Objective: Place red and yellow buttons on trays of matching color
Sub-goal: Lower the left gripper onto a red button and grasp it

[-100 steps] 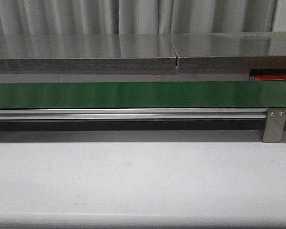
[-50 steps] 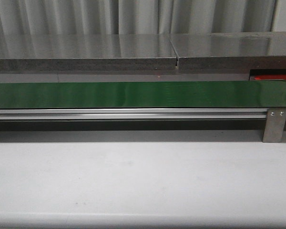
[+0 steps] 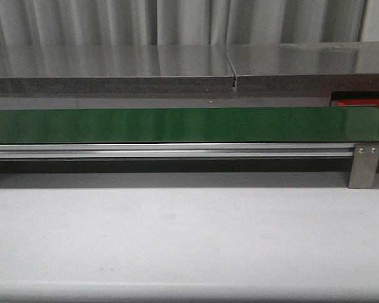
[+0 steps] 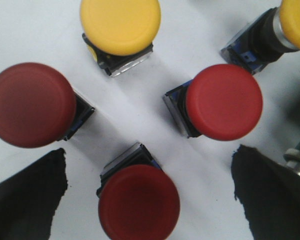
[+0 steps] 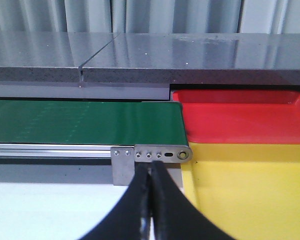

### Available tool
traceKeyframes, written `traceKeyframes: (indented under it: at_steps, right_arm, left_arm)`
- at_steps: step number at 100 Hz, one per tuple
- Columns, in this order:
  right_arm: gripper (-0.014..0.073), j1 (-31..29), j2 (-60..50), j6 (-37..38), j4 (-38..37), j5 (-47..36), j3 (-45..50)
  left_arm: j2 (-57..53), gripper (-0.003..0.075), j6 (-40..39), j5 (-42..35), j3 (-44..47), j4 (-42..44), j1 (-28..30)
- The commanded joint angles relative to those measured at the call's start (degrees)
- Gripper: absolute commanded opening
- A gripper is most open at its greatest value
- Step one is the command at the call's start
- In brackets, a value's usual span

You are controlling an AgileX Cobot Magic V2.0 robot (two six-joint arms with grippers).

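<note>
Buttons (image 4: 223, 101), red and yellow, are framed by the wide-spread, empty left pincer (image 4: 147, 195); the right pincer (image 5: 151, 200) is closed, empty, facing trays (image 5: 240, 120).

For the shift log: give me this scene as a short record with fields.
belt: green belt bare in front view
buttons: three red, e.g. red button, two yellow, e.g. yellow button, under left wrist
left gripper: open, above buttons, holding nothing
right gripper: shut, empty
trays: red tray and yellow tray at belt end, both bare
</note>
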Motion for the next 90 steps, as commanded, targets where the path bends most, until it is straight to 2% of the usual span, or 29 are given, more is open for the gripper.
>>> traceKeyframes:
  at_steps: [1,22,31,47,62,74,81,90]
  right_arm:
    - [-0.0066,0.1,-0.7,-0.3,-0.5,-5.2,-1.0]
    - [-0.0066,0.1,-0.7,-0.3,-0.5,-5.2,-1.0]
    - [-0.0066,0.1,-0.7,-0.3,-0.5,-5.2,-1.0]
    - [-0.0066,0.1,-0.7,-0.3,-0.5,-5.2,-1.0]
    - [-0.0066,0.1,-0.7,-0.3,-0.5,-5.2,-1.0]
    - [-0.0066,0.1,-0.7,-0.3,-0.5,-5.2,-1.0]
    - [-0.0066,0.1,-0.7,-0.3,-0.5,-5.2,-1.0]
    - [-0.0066,0.1,-0.7,-0.3,-0.5,-5.2,-1.0]
  left_arm:
    - [-1.1,0.0619,-0.6,-1.2,-1.8,-0.9,0.1]
    - [0.2,0.0617,-0.6,-1.4,-1.8,-0.9,0.1]
    - [0.2,0.0580,-0.6,-1.4,-1.8,-0.9,0.1]
    - [0.2,0.0407,-0.6,-1.1,-1.8,-0.9,0.1]
    - [0.2,0.0181,-0.6,-0.9,-1.8,-0.9,0.1]
    - [0.0,0.0039,-0.6,-0.1,-1.8,-0.9,0.1]
    - [-0.6,-0.0021,-0.5,0.8,-1.8,-1.0,0.1]
    - [-2.3,-0.0019,-0.4,2.1,-1.8,-1.0,0.1]
